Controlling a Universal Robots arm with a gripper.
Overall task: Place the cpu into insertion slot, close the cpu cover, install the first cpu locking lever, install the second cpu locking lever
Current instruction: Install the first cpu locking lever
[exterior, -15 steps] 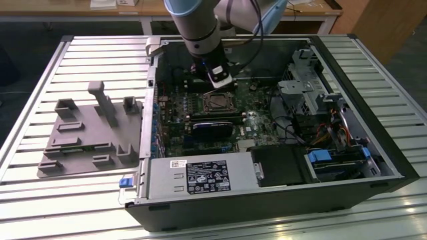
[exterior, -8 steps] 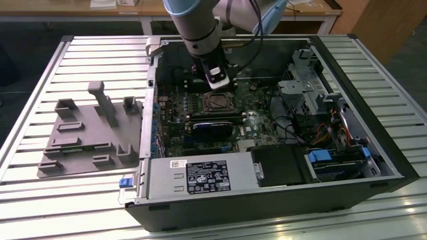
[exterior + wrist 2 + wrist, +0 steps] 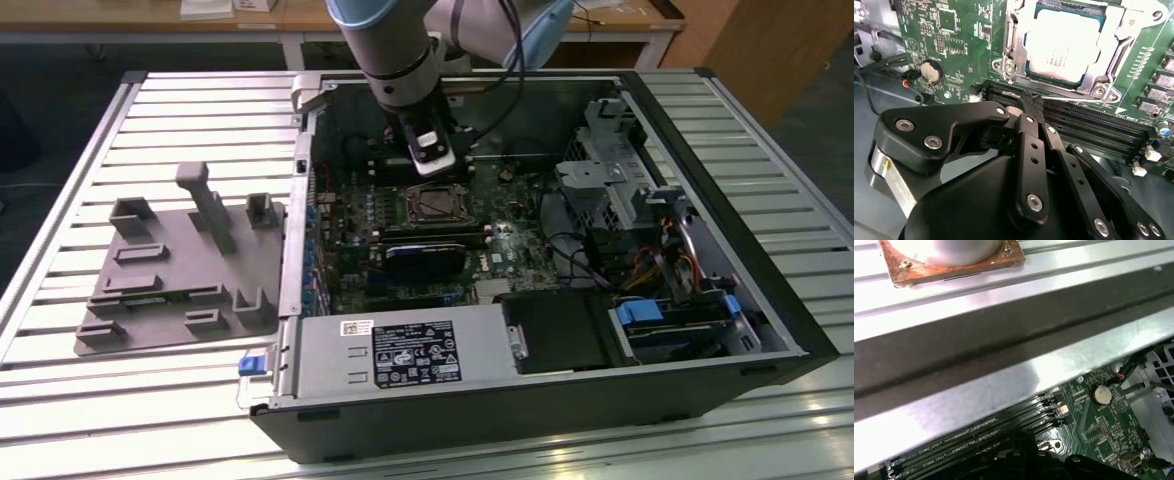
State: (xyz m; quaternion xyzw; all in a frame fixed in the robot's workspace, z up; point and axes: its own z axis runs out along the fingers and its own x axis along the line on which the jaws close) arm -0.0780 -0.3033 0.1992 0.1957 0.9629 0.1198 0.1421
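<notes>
Slatted table [image 3: 120,400], open computer case [image 3: 534,415]: cpu [image 3: 1066,42] in insertion slot [image 3: 437,204] under cpu cover [image 3: 1021,47], hand [image 3: 1031,102] pinched narrow alongside.

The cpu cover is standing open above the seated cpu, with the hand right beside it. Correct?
Not quite. In the second wrist view the cpu cover lies down flat, framing the seated cpu. The hand is right beside it, as you said.
</notes>
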